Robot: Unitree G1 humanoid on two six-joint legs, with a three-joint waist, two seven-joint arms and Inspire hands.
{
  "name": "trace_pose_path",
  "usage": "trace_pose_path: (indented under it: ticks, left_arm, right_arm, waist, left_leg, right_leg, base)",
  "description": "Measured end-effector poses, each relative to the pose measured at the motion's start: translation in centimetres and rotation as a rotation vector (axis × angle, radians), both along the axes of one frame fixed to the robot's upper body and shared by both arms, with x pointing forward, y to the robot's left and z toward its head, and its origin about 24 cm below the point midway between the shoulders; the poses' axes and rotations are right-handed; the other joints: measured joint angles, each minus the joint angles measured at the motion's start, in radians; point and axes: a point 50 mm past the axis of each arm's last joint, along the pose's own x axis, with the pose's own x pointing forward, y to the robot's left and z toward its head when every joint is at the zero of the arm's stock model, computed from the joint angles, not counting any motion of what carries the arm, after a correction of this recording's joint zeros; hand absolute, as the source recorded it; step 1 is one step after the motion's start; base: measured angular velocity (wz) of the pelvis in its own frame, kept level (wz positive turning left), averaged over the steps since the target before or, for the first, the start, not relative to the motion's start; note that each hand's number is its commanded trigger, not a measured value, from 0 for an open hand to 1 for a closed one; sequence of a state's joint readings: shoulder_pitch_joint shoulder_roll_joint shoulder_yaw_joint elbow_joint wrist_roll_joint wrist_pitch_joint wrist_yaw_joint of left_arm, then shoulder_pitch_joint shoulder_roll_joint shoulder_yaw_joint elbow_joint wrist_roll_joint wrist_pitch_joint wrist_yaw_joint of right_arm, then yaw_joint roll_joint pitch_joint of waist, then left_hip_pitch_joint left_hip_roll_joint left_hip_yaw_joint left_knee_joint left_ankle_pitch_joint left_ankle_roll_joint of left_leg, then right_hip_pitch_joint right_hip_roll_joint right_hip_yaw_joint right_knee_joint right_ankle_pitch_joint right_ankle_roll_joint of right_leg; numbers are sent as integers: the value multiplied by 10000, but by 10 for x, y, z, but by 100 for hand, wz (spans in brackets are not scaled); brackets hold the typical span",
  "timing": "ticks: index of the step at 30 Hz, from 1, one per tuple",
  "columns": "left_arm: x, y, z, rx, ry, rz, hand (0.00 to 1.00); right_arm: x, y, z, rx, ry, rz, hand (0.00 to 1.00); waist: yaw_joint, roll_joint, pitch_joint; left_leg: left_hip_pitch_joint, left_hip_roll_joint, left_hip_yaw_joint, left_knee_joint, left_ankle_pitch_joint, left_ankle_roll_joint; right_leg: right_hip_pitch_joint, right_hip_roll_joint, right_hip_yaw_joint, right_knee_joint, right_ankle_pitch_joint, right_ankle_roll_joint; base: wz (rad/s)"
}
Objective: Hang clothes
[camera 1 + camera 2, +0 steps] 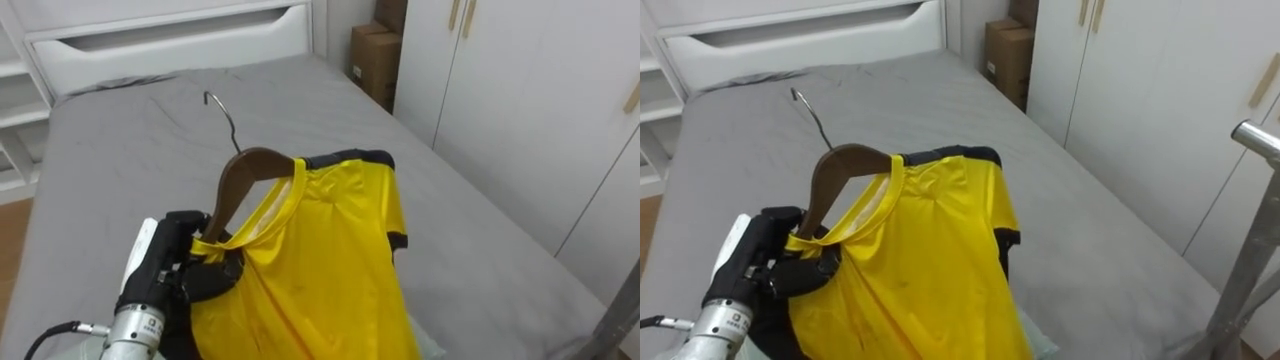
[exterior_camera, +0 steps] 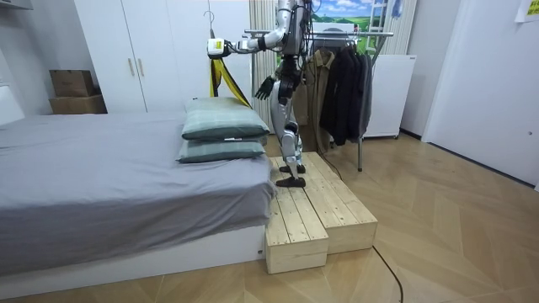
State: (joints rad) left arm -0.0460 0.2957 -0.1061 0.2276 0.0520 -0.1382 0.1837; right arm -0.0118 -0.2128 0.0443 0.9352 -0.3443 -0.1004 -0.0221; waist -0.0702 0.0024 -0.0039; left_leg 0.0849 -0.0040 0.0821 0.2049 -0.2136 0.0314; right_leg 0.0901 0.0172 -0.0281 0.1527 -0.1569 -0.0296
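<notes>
I've got a bright yellow shirt (image 1: 330,250) with dark trim at shoulder and sleeve, draped on a brown wooden hanger (image 1: 250,165) in the lower middle of my left eye view. The hanger is tilted, with its metal hook (image 1: 225,120) pointing to the upper left. Its lower end sits in the left robot hand (image 1: 180,250), fingers curled round it. The cloth hangs past the bottom edge.
</notes>
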Motion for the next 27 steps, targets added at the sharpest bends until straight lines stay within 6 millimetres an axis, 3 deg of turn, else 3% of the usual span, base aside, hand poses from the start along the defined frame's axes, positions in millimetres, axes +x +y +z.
trace_pose_path:
  ticks: [9,16,21,27]
  left_arm:
    - [0,0,2,469,-93,-63,100]
    - [-1,0,0,475,90,-231,100]
    - [-2,-2,1,478,68,-379,100]
    - [-4,-4,-2,757,370,-916,100]
  right_arm:
    - [44,2,48,-2162,-2986,1566,0]
    - [59,8,73,-2800,-4382,2107,0]
    - [68,18,103,-3297,-6066,2430,0]
    - [79,22,128,-3586,-7520,2450,0]
  waist:
    - [235,-80,34]
    - [237,-106,54]
    - [246,-122,48]
    - [418,-129,44]
  left_leg:
    - [354,4,18,-79,6,-8]
    - [459,-13,55,-251,28,19]
    - [326,-3,95,-233,49,-2]
    - [294,78,134,-217,54,-9]
  right_leg:
    - [308,0,-28,-20,-12,-4]
    - [321,2,25,-16,-21,-3]
    - [241,9,70,-10,-20,-6]
    - [128,9,112,3,-20,-5]
  base:
    - [0]
    - [-1]
    - [-2]
    - [-3]
